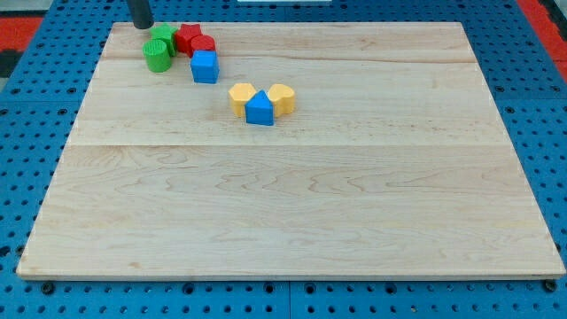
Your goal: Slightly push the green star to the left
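My tip (142,27) rests at the top left corner of the wooden board (292,204), just left of and slightly above a cluster of blocks. Nearest to it is a green block (164,37) that looks like the star. A second green block (158,57), rounder in shape, touches it from below. A red block (187,36) sits against the star's right side, and another red block (204,45) sits right of that. A blue cube (205,67) lies just below the red blocks. There is a small gap between the tip and the green star.
Near the board's upper middle, two yellow blocks (241,96) (282,97) flank a blue block (260,109). The board lies on a blue perforated table (35,133).
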### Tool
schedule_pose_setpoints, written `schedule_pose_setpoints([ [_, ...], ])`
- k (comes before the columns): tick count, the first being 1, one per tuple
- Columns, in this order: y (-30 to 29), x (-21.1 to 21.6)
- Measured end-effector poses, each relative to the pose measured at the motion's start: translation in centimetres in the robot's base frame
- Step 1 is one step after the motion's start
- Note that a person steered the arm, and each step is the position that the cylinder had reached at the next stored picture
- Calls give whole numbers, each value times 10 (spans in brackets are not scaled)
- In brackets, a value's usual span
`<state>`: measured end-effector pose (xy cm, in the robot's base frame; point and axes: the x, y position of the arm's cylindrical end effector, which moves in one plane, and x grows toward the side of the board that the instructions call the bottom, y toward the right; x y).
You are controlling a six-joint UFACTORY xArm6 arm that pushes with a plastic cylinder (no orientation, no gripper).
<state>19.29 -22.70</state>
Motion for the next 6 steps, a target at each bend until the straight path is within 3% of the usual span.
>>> schedule_pose_setpoints([
  [3,125,61],
  [5,108,62],
  [6,108,85],
])
